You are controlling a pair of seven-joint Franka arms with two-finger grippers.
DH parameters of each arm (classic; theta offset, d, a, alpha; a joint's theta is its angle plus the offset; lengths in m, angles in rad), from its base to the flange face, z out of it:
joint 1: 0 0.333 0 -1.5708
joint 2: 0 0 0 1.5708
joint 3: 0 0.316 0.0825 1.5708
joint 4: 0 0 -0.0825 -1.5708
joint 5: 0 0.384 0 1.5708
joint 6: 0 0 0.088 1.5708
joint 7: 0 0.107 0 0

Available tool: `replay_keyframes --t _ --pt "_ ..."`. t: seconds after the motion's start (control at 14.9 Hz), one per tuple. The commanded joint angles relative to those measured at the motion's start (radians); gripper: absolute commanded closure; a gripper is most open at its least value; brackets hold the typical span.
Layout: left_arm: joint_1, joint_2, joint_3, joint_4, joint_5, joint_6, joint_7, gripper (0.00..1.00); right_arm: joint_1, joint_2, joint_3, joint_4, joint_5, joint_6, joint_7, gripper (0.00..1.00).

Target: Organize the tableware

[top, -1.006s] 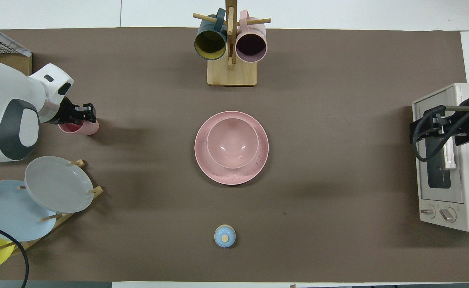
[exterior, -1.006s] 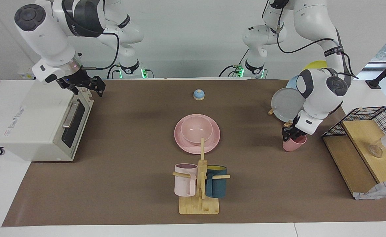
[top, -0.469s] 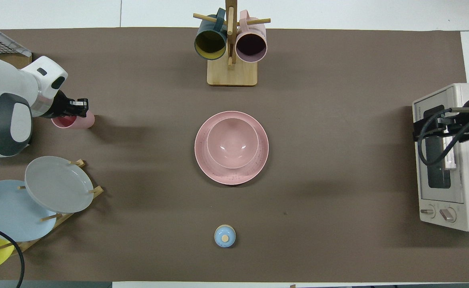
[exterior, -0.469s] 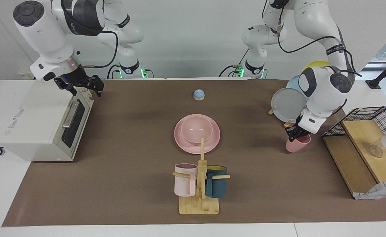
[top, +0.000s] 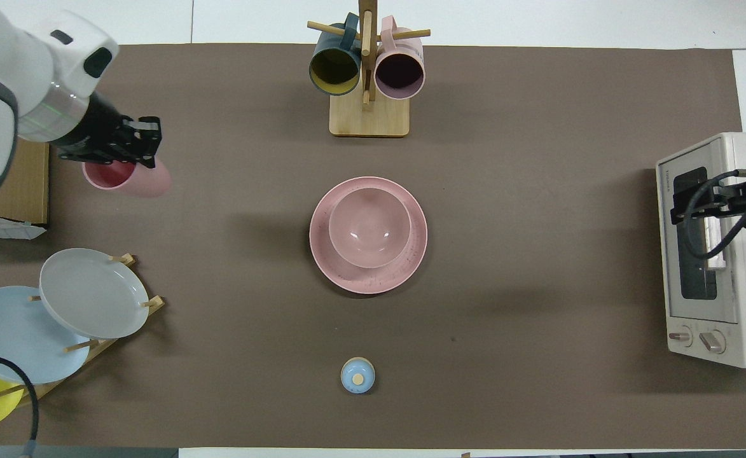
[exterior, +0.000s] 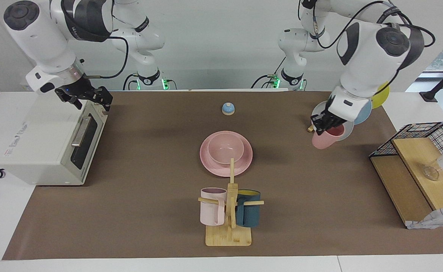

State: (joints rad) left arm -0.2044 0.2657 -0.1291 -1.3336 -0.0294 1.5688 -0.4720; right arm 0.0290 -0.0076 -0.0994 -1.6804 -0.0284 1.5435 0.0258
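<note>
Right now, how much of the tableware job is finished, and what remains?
Done: the pink bowl sits in the pink plate at mid-table. In hand: the left gripper is shut on the pink cup, tilted in the air. Left: setting the cup with the set, probably. The right gripper waits open over the toaster oven.

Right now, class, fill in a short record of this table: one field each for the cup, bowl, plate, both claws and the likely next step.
cup: pink cup, lifted off the table, tilted
left claw: left claw shut on the cup's rim
bowl: pink bowl sits in the plate
plate: pink plate at mid-table
right claw: right claw open, waiting over the toaster oven
next step: probably carry the cup to the bowl
</note>
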Motion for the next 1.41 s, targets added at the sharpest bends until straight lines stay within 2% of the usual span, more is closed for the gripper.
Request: replay_keyframes --t 0.0,0.2,0.47,0.74,1.14,1.34 --pt "-0.145 0.075 0.011 0.097 -0.006 -0.02 -0.198 1.0 -0.023 -0.011 0.007 -0.015 0.004 0.013 -0.027 0.0" --pt "-0.287 0.084 0.014 0.084 -0.03 0.083 -0.391 1.0 -0.021 -0.009 0.016 -0.005 0.002 0.012 -0.029 0.0" --pt "-0.384 0.121 0.016 0.035 -0.015 0.192 -0.511 1.0 -0.012 -0.002 0.018 0.018 0.004 -0.017 -0.03 0.0" --pt "-0.423 0.187 0.017 0.025 0.015 0.235 -0.566 1.0 -0.014 -0.008 0.018 0.015 0.007 -0.022 -0.027 0.0" --pt "-0.428 0.23 0.017 0.011 0.022 0.281 -0.568 1.0 -0.014 -0.009 0.017 0.005 0.005 -0.019 -0.024 0.0" --pt "-0.426 0.23 0.019 -0.027 0.02 0.312 -0.574 1.0 -0.014 -0.009 0.017 0.005 0.007 -0.019 -0.024 0.0"
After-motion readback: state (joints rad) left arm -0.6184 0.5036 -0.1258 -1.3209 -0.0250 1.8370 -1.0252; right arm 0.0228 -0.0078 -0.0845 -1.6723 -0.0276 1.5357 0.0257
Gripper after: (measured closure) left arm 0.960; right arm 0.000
